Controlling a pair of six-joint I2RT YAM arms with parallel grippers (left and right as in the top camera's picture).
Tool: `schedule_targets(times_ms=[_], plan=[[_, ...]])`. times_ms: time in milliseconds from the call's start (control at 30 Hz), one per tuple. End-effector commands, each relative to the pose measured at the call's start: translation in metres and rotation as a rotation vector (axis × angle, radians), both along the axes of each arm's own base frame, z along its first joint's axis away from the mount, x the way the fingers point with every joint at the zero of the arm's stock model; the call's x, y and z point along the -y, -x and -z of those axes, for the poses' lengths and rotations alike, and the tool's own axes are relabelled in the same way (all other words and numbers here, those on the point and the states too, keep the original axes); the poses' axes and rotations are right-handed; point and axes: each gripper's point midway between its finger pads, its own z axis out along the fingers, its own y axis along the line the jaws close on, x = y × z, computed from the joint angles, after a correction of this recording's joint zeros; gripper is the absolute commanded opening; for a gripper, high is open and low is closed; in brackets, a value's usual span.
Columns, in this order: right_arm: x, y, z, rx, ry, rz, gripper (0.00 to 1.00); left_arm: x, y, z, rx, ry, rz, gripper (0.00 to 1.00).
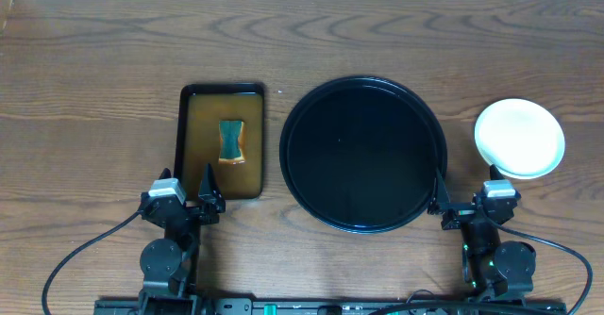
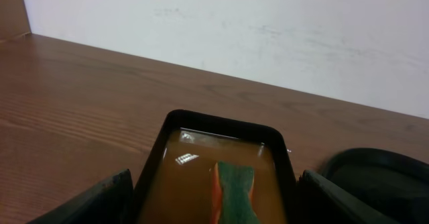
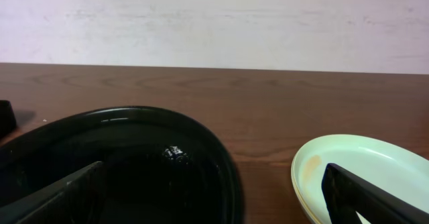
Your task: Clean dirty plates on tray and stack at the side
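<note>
We have both arms folded low and drawn back, one on each side, wrists level and aimed forward. Our left gripper (image 1: 184, 200) is spread wide with nothing between its jaws; in its wrist view the dark fingers (image 2: 94, 200) show only at the lower corners. Our right gripper (image 1: 472, 205) sits the same way, jaws wide and empty, its fingers (image 3: 64, 194) low at the edges of its own view.

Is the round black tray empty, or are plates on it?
Empty. Overhead, the round tray shows only bare glossy black inside its rim; the plates sit stacked on the table to its right.
</note>
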Motion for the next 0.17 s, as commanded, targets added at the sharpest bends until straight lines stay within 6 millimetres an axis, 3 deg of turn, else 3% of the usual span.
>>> schedule_targets(times_ms=[0,133], plan=[[0.0002,0.0001,0.0013,-0.004,0.001,0.003,0.99,-0.0064,0.0015,0.0163,-0.055,-0.027,-0.031,0.79],[0.0002,0.0001,0.0013,-0.004,0.001,0.003,0.99,-0.0064,0.0015,0.0163,-0.055,-0.027,-0.031,0.79]])
